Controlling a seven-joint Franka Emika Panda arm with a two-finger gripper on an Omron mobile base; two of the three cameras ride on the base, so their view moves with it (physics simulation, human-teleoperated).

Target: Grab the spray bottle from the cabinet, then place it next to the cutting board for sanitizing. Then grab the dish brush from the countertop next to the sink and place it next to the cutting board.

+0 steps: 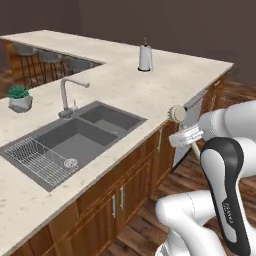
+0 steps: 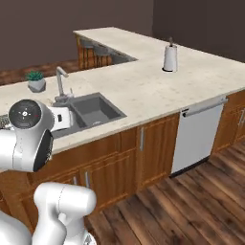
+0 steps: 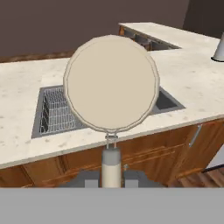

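Observation:
My gripper [image 3: 111, 177] is shut on the pale handle of the dish brush [image 3: 111, 83], whose round beige head stands up in front of the hand camera. From the left base view, the brush head [image 1: 176, 113] hangs just off the countertop's [image 1: 150, 90] front edge, right of the sink [image 1: 75, 135], with the gripper [image 1: 186, 135] below it. The dark sink [image 2: 93, 109] with its grey faucet [image 2: 60, 81] lies beyond the arm. A wire rack [image 3: 54, 113] sits in the basin. The spray bottle, cabinet and cutting board are out of view.
A paper towel holder [image 1: 145, 57] stands far back on the countertop. A small potted plant [image 1: 20, 97] sits left of the faucet [image 1: 65, 95]. A white dishwasher front [image 2: 201, 134] and wooden drawers [image 2: 119, 158] run below the counter. Wood floor [image 2: 191, 206] lies to the right.

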